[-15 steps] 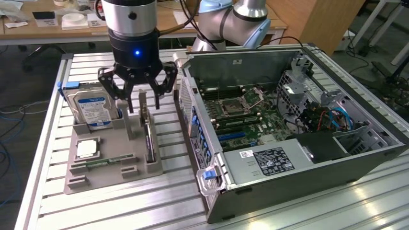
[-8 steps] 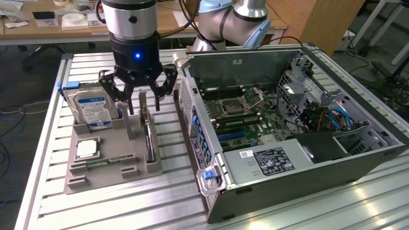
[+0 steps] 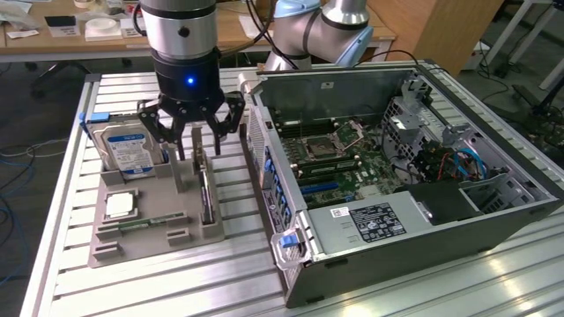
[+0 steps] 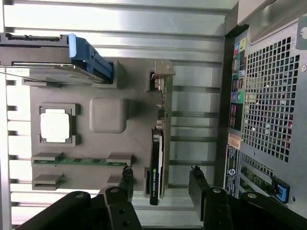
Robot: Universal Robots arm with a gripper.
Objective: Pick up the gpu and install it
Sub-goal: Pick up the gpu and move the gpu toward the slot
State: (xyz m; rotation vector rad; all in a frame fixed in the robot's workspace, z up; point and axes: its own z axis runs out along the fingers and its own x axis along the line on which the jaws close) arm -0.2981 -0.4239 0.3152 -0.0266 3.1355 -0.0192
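The gpu (image 3: 205, 191) is a thin dark card with a silver end bracket, standing on edge in a slot at the exterior view's right side of the grey tray (image 3: 150, 247). My gripper (image 3: 200, 148) hangs just above it, open, with one black finger on each side of the card's line. In the wrist view the gpu (image 4: 157, 160) runs lengthwise between my gripper's (image 4: 161, 184) two fingertips (image 4: 127, 178), with a clear gap on both sides. Nothing is held.
The tray also holds a silver hard drive (image 3: 131, 153) with a blue-white label, a processor (image 3: 121, 205) and a green memory stick (image 3: 141, 224). The open computer case (image 3: 397, 178) stands close on the exterior view's right, its motherboard slots (image 3: 321, 187) exposed. All rest on a slatted aluminium table (image 3: 220, 284).
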